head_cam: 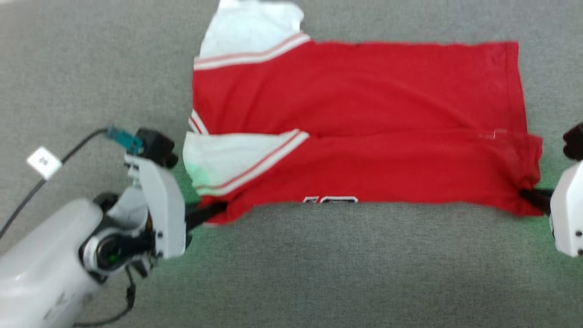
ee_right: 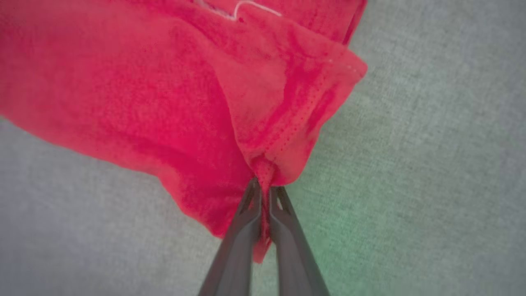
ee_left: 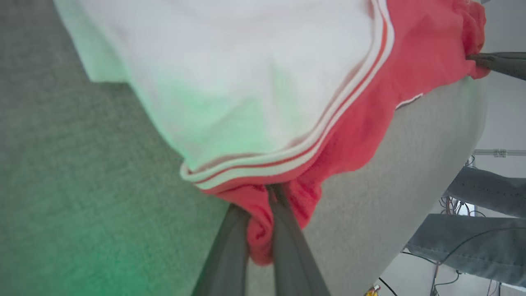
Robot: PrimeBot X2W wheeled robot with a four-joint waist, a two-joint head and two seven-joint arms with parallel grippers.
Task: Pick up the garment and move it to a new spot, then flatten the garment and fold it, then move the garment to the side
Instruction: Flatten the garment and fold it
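Looks mid-fold, pinching near corners of the garment (head_cam: 364, 114) in left gripper (head_cam: 221, 208) and right gripper (head_cam: 528, 195); next calls for laying both down and letting go.

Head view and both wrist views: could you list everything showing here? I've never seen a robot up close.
garment: one, bright red with white panels and striped trim, spread across the surface, both near corners pinched.
surface: one, grey and fabric-covered, under the garment.
cable: one, black, running to the left arm's wrist.
tag: one, white, on the cable, far left of the head view.
person's legs: apparently two, in blue-grey jeans, beyond the surface's edge in the left wrist view.
left gripper: one, dark fingers, jaws shut on the garment's near left corner.
right gripper: one, dark fingers, jaws shut on the garment's near right corner.
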